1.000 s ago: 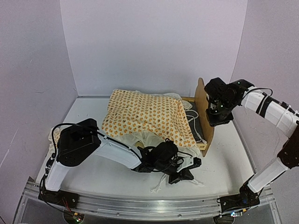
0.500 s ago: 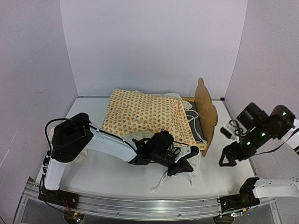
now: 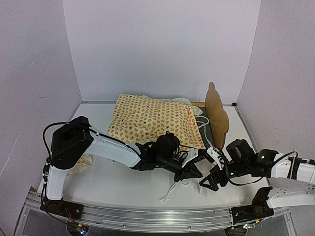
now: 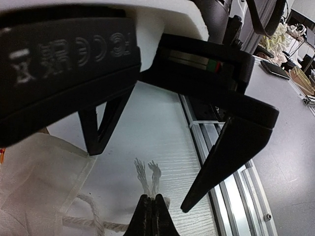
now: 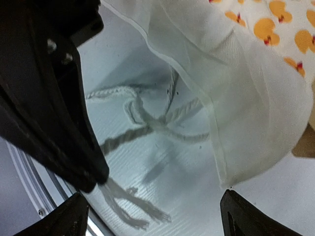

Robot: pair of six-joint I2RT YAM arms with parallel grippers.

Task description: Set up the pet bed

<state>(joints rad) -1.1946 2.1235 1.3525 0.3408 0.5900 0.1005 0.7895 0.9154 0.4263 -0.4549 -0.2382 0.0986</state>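
Note:
The pet bed (image 3: 217, 119) stands at the back right, its plywood headboard upright and a strip of its dark grey base (image 3: 207, 132) showing. The orange-dotted mattress cover (image 3: 152, 119) lies over most of it, white underside hanging off the near edge. My left gripper (image 3: 191, 172) is low in front of the bed, shut on the cover's tie cord (image 4: 147, 174), whose frayed ends stick out past the tips (image 4: 152, 199). My right gripper (image 3: 208, 183) is open and empty just right of it, pointing at the loose cords (image 5: 147, 123); its tips are wide apart (image 5: 157, 216).
A small ruffled pillow (image 3: 82, 161) lies at the left beside the left arm's base. More tie cord (image 3: 170, 192) trails on the white table toward the metal front rail (image 3: 147, 216). The purple walls close in the back and both sides.
My right arm has swung from the headboard down to the table's front, ending low beside the left gripper. The left gripper has risen slightly, still holding the cord.

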